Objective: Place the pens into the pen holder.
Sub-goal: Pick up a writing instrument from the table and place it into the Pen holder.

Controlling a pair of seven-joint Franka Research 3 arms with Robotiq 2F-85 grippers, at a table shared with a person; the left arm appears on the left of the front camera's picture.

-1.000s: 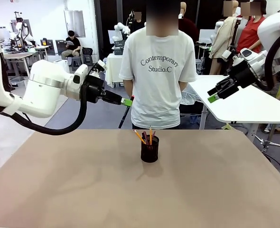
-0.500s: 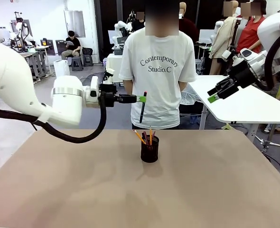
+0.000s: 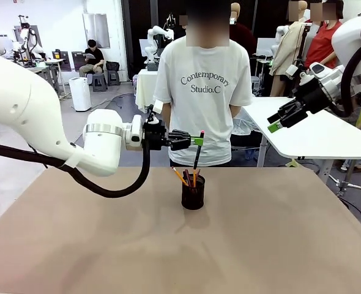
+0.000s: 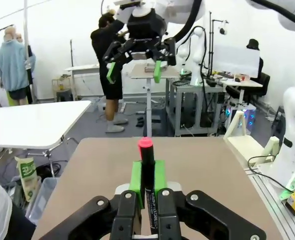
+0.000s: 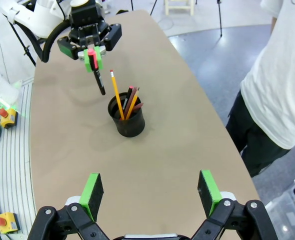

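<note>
The black mesh pen holder stands mid-table with several pens in it, among them a yellow pencil and a reddish one. My left gripper hovers just above the holder, slightly to the near side. It is shut on a black pen with a pink cap that hangs tip-down over the rim. The green pads clamp the pen's barrel. My right gripper is held high at the right, open, with nothing between its fingers.
A person in a white T-shirt stands at the far edge of the brown table, right behind the holder. A white table lies under my right arm. Bare tabletop surrounds the holder.
My left arm has swung right with the pen, from left of the person to just over the holder; the pen now hangs nearly upright. The right arm has not moved.
</note>
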